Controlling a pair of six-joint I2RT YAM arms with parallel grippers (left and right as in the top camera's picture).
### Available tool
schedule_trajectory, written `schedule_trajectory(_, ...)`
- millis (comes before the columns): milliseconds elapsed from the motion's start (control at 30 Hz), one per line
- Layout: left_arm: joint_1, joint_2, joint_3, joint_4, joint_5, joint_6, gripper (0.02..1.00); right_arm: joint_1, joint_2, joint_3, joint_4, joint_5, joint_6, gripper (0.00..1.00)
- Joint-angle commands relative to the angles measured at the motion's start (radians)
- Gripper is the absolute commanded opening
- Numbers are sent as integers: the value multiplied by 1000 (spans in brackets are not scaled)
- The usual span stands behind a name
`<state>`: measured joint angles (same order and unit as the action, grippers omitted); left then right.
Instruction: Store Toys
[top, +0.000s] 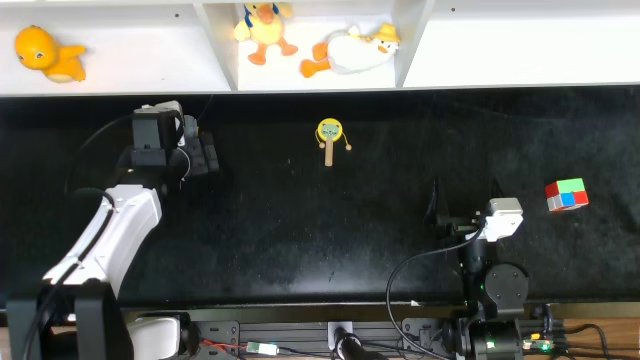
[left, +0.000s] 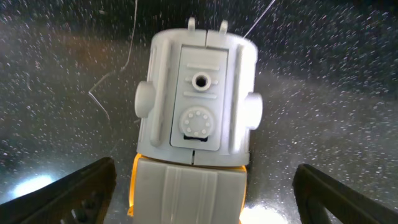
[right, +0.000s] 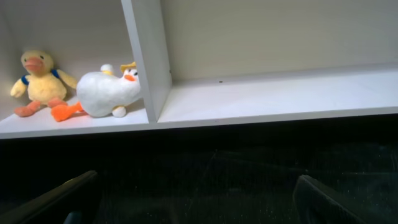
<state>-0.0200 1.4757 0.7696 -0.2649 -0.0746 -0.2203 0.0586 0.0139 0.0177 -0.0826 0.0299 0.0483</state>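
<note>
At the far left, an orange duck (top: 45, 52) sits in the left compartment of the white shelf (top: 500, 50) behind the black worktop (top: 300, 240). My left gripper (top: 205, 155) is over the worktop's left part, close to the shelf. In my left wrist view that gripper (left: 205, 186) is released, fingers (left: 74, 186) spread wide. A white plastic toy (left: 199, 106) with an orange part lies on the worktop between them, touching neither.

In the middle compartment sit a yellow plush duck (top: 265, 25) and, beside it, a white plush duck (top: 350, 50) lying on its side. In front of them a small rattle drum (top: 329, 135) lies on the worktop.

My right gripper (top: 437, 208) is near my base, facing the shelf, released and grasping nothing. A coloured cube (top: 567, 194) lies farther right, well apart from it.
</note>
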Motion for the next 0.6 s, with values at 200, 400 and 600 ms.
schedule_trajectory(200,-2,19,-3,13,-40,-24,584,-7,-10,-13,5,-4,-3,996)
schedule_trajectory(400,-2,11,-4,18,-60,-24,391,-7,-10,-13,5,-4,-3,996)
schedule_trajectory(600,-1,-73,-4,17,-77,-20,343,-7,-10,-13,5,-4,-3,993)
